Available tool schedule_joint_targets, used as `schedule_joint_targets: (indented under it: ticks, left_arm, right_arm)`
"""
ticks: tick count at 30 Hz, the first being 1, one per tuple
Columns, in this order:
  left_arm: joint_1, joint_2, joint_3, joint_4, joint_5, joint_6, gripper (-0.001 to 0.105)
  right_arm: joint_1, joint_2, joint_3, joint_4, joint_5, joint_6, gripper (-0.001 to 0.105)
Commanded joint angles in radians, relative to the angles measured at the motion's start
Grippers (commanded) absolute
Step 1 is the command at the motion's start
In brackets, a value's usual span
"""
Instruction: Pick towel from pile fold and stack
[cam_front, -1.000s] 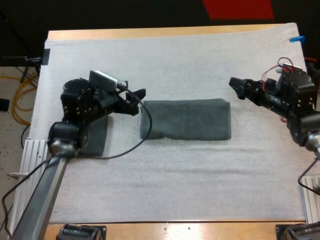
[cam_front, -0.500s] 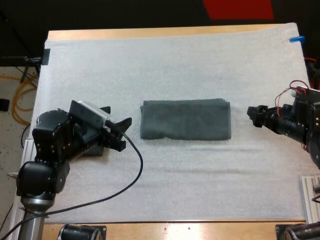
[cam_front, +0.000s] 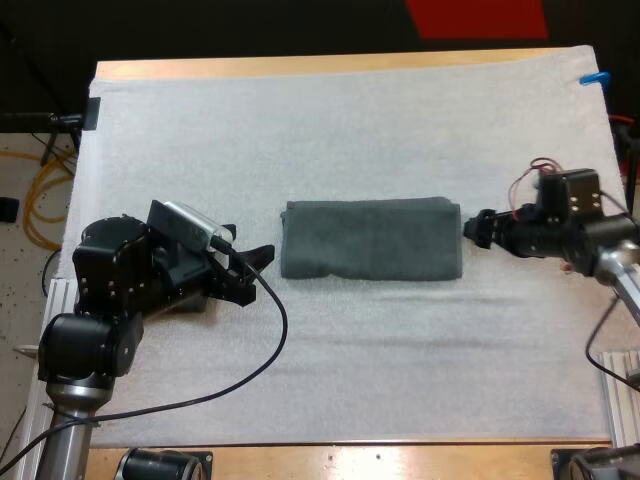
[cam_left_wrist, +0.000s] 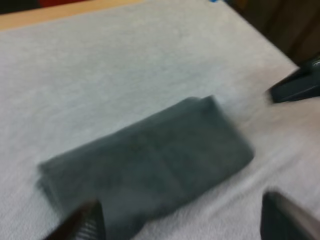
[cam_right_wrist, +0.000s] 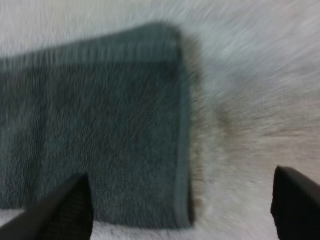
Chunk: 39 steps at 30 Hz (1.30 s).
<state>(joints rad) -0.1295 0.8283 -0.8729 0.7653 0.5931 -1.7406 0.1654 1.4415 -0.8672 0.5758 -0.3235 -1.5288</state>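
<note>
A dark grey-green towel (cam_front: 370, 240), folded into a long rectangle, lies flat in the middle of the white mat (cam_front: 350, 130). My left gripper (cam_front: 253, 273) stands open a short way off the towel's left end, pointing at it. The left wrist view has the towel (cam_left_wrist: 150, 165) just ahead of my open left gripper (cam_left_wrist: 185, 225). My right gripper (cam_front: 474, 228) is a little above the table by the towel's right end, not touching it. In the right wrist view my right gripper (cam_right_wrist: 182, 205) is open, with the towel's (cam_right_wrist: 95, 130) hemmed right edge seen between its fingers (cam_right_wrist: 65, 210), which do not press on it.
A bit of dark cloth (cam_front: 185, 303) peeks out under my left arm near the mat's left edge, mostly hidden. The right arm's gripper (cam_left_wrist: 297, 85) lies beyond the towel's far end in the left wrist view. Bare mat surrounds the towel.
My right gripper moved down, first drawing back and then coming in to the towel's right end. My left arm pulled back from the towel, then edged slightly toward it. The towel stayed put.
</note>
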Motion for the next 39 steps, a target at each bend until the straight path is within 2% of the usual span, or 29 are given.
schedule_joint_targets:
  ticks: [1, 5, 11, 16, 20, 31, 33, 36, 38, 39]
  left_arm:
    - [-0.004, -0.002, -0.005, 0.019, 0.017, -0.021, 0.063]
    - [-0.004, -0.002, -0.005, 0.055, 0.016, -0.021, 0.063]
    - [-0.004, -0.002, -0.005, 0.084, 0.016, -0.030, 0.063]
    - [-0.004, -0.002, -0.005, 0.089, 0.016, -0.030, 0.063]
    - [-0.004, -0.002, -0.005, 0.089, 0.016, -0.030, 0.063]
    - [-0.004, -0.002, -0.005, 0.089, 0.016, -0.032, 0.063]
    - [-0.004, -0.002, -0.005, 0.089, 0.016, -0.032, 0.063]
    - [-0.004, -0.002, -0.005, 0.089, 0.016, -0.032, 0.063]
    - [-0.004, -0.002, -0.005, 0.089, 0.024, -0.032, 0.063]
    - [-0.004, -0.002, -0.005, 0.089, 0.030, -0.032, 0.063]
  right_arm:
    - [-0.020, 0.044, -0.012, -0.032, -0.071, 0.005, 0.071]
    - [-0.050, 0.187, -0.038, -0.079, -0.223, 0.056, 0.071]
    - [-0.052, 0.315, -0.109, -0.116, -0.317, 0.070, 0.071]
    - [-0.044, 0.378, -0.153, -0.126, -0.347, 0.109, 0.071]
    - [-0.026, 0.421, -0.171, -0.128, -0.423, 0.142, 0.071]
    - [0.041, 0.477, -0.176, -0.124, -0.442, 0.164, 0.071]
    - [0.041, 0.477, -0.176, -0.112, -0.442, 0.164, 0.062]
    - [0.036, 0.477, -0.176, -0.086, -0.440, 0.159, 0.030]
    - [0.036, 0.474, -0.176, -0.064, -0.438, 0.133, 0.002]
    - [0.036, 0.472, -0.176, -0.060, -0.437, 0.126, 0.001]
